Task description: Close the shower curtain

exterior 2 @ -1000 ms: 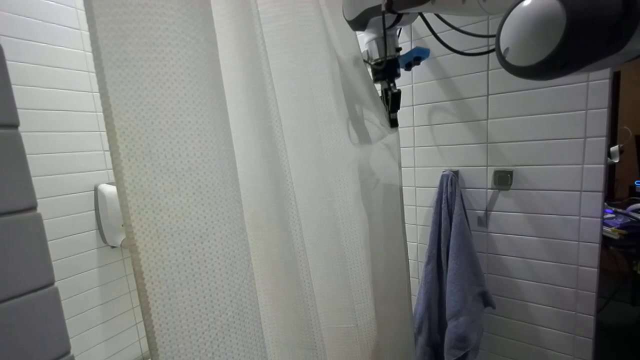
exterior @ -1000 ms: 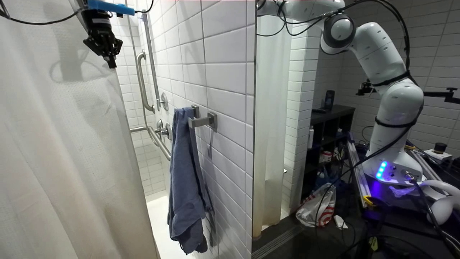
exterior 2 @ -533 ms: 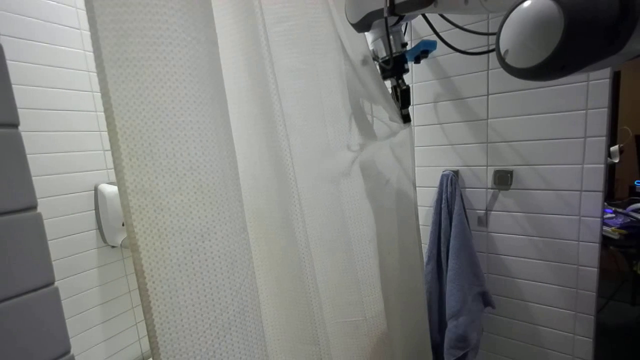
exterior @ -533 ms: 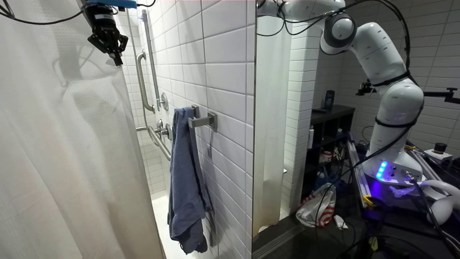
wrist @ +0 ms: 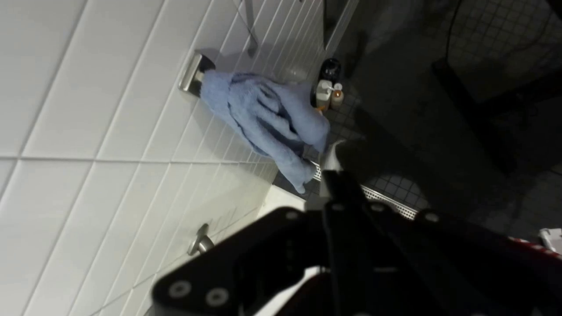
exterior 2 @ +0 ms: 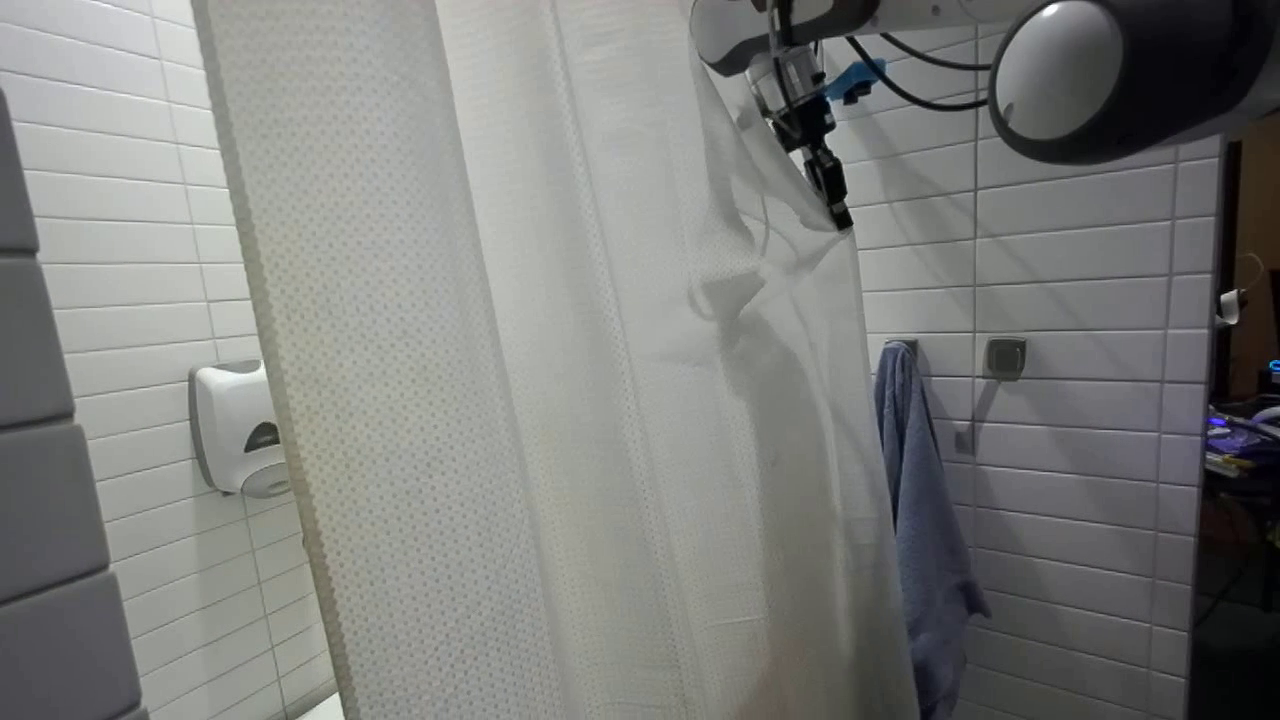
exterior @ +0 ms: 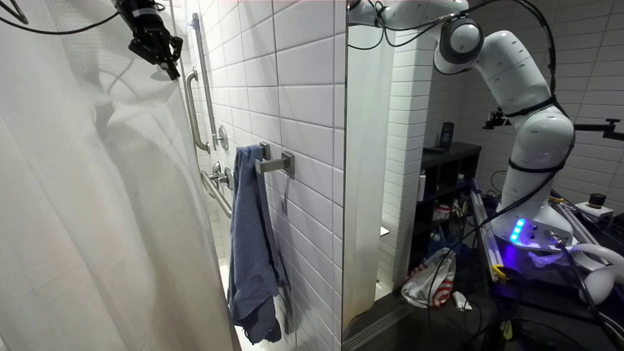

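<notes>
The off-white shower curtain [exterior: 112,209] hangs in long folds at the left of an exterior view and fills the middle of an exterior view [exterior 2: 560,400]. My gripper [exterior: 171,73] is shut on its right edge near the top, and the cloth is pulled into creases there. The gripper also shows at that edge in an exterior view [exterior 2: 843,220]. In the wrist view the fingertips [wrist: 339,175] are together, with a pale strip of the curtain [wrist: 330,159] beyond them. The rest of the curtain is mostly hidden in the wrist view.
A blue-grey towel [exterior: 253,243] hangs from a wall hook beside a metal bracket [exterior: 275,165]; the curtain edge partly covers it in an exterior view [exterior 2: 925,540]. The white tiled wall [exterior: 307,112], a grab bar [exterior: 192,112] and a soap dispenser [exterior 2: 235,425] are nearby.
My gripper has moved right and slightly up in both exterior views, drawing the curtain edge along. The gap to the tiled wall is narrower, and more of the soap dispenser shows.
</notes>
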Controlling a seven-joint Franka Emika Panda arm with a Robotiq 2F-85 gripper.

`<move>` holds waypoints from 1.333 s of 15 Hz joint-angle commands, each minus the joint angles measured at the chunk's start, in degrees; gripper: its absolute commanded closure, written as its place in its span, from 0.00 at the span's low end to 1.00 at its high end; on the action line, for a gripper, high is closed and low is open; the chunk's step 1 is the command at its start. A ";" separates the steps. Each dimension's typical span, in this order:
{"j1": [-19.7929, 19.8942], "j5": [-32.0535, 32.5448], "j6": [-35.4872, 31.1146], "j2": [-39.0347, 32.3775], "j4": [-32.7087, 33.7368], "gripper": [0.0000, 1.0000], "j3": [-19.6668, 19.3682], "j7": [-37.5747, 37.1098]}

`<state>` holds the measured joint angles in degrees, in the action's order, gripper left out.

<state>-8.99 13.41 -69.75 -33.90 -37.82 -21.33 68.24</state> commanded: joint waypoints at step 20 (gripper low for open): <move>-3.29 1.50 6.05 5.69 -1.55 0.00 3.86 6.66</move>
<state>-11.08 16.09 -65.37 -32.57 -37.31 -18.85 72.09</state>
